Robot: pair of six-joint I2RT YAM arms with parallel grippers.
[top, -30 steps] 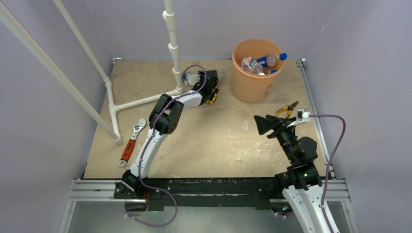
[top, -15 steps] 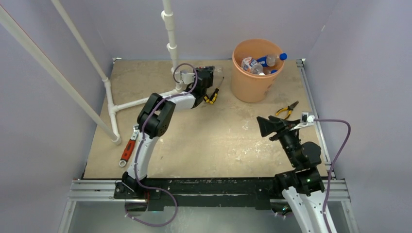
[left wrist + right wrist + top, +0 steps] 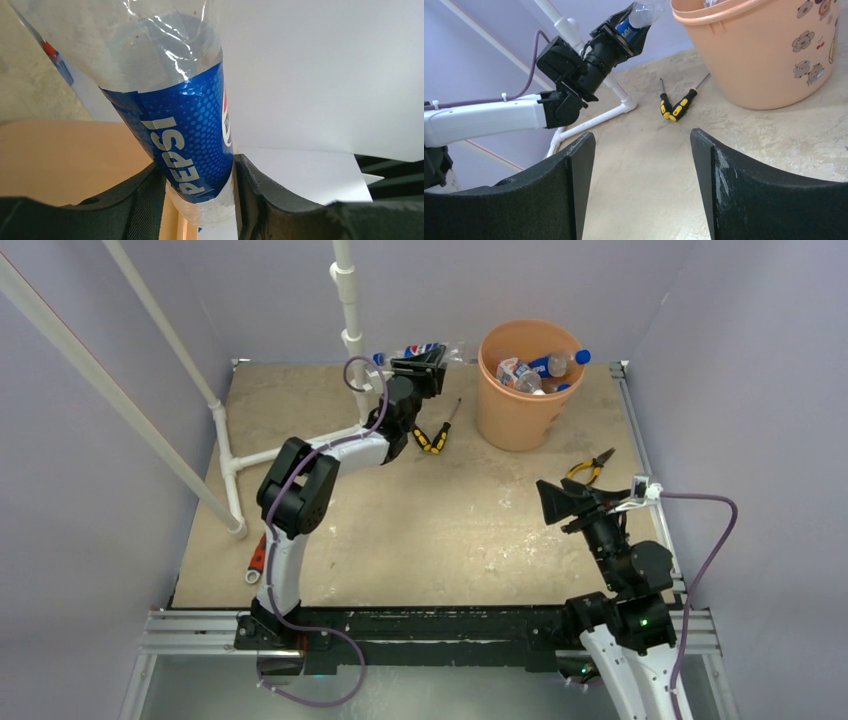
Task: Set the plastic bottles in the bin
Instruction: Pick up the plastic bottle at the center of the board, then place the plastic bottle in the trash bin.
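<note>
While left gripper (image 3: 422, 362) pinches Pepsi bottle (image 3: 187, 140) aloft near orange bin (image 3: 515, 415), right gripper (image 3: 642, 146) hovers near pliers (image 3: 592, 466), jaws spread.

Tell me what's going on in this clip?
The left claw is clamped on a blue-label Pepsi bottle, held in the air just left of the orange bin, not yet over it. The bin already contains several plastic bottles. The right claw hangs open and empty over the table's near right side. Two yellow-and-black screwdrivers and a pair of pliers lie on the table.
</note>
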